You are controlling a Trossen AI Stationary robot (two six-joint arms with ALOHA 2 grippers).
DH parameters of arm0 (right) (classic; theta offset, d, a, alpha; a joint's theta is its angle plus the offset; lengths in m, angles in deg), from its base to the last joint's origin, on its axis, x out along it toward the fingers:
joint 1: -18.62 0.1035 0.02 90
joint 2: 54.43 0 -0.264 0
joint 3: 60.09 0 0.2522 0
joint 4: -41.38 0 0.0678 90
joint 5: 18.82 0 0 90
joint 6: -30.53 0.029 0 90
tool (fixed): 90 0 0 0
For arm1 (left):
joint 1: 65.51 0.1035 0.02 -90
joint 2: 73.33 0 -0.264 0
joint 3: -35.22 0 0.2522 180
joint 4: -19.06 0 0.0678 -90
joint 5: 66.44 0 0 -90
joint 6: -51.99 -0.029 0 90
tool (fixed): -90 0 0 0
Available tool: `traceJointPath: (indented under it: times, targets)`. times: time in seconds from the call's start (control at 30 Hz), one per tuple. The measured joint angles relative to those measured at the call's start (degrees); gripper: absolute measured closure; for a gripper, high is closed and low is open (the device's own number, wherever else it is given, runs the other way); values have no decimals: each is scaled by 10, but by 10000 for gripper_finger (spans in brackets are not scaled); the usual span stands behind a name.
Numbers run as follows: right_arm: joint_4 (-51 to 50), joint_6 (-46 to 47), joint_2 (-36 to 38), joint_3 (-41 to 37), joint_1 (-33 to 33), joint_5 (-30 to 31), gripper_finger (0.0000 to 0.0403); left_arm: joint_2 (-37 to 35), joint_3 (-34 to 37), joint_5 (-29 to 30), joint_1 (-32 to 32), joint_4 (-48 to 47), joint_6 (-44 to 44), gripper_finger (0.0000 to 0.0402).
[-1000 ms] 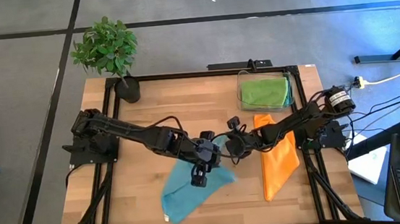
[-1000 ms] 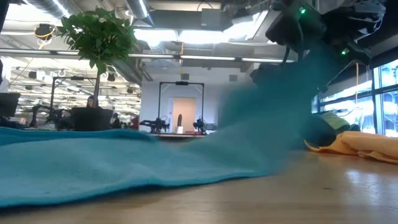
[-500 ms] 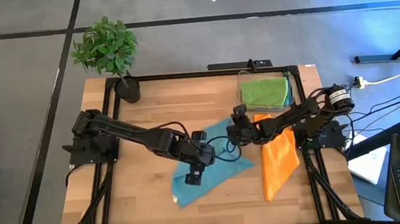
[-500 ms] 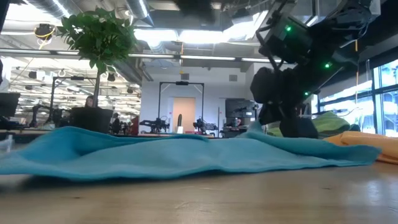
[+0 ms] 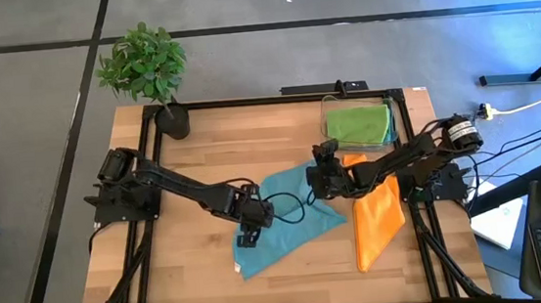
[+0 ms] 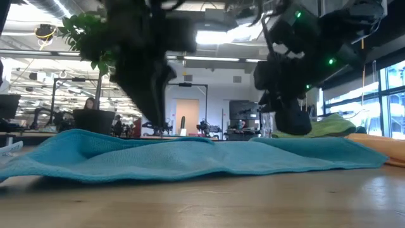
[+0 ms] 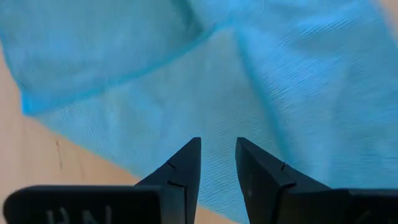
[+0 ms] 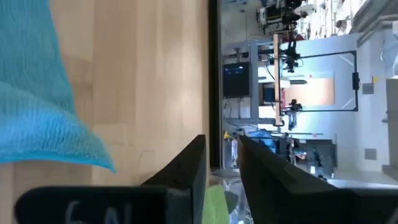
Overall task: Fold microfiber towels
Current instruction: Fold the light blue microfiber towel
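A blue microfiber towel (image 5: 296, 213) lies partly folded over itself on the wooden table, with low wrinkles (image 6: 190, 158). My left gripper (image 5: 248, 234) points down over the towel's left part, open, with the cloth (image 7: 280, 74) just below its fingertips (image 7: 217, 149). Whether they touch the cloth I cannot tell. My right gripper (image 5: 316, 179) hangs open near the towel's far right corner (image 8: 102, 163), nearly level and clear of it (image 8: 221, 146). An orange towel (image 5: 374, 216) lies on the table to the right.
A clear bin (image 5: 328, 137) holding a lime green towel (image 5: 357, 124) stands at the far right. A potted plant (image 5: 161, 82) stands at the far left corner. A black frame (image 5: 246, 101) borders the table. Bare wood (image 5: 182, 267) lies toward the near left.
The blue towel, which was drawn up off the table at its far right part, has dropped and now lies partly folded over itself. My right gripper has let go of it and turned. My left gripper has come down toward the towel's left part, shifting toward the table's left edge.
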Motion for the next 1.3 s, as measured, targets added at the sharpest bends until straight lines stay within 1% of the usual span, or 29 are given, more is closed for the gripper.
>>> traceJointPath:
  times: [0.1,0.17,0.2,0.27,0.37,0.43,0.47,0.5,0.63,0.73,0.87,1.07,1.13,1.3]
  targets:
    - [-1,13,29,0,14,-10,308,0,37,22,11,27,10,308]
    - [-3,30,57,0,24,-56,308,0,53,50,19,30,15,308]
    - [-9,48,74,0,28,-98,308,0,57,62,23,29,19,308]
    - [-17,105,103,0,34,-203,308,0,63,76,32,32,22,308]
    - [-25,191,139,0,35,-393,308,0,76,79,43,53,18,308]
    - [-19,234,148,0,35,-506,308,0,84,79,47,74,4,308]
    - [-16,254,149,0,35,-546,308,0,87,79,49,85,-6,308]
    - [-14,274,149,0,36,-572,308,0,90,79,51,94,-12,308]
    - [-21,343,130,0,41,-621,308,-1,90,80,54,125,-43,308]
    - [-21,382,101,0,50,-629,308,-4,90,86,54,159,-81,308]
    - [-16,427,47,0,64,-631,308,-4,90,85,62,206,-99,308]
    - [-20,449,-19,1,80,-629,309,-4,93,90,74,176,-85,308]
    - [-19,450,-26,3,83,-627,309,-5,108,92,79,172,-83,308]
    - [-27,448,-27,3,94,-624,309,-7,156,131,97,178,-73,308]
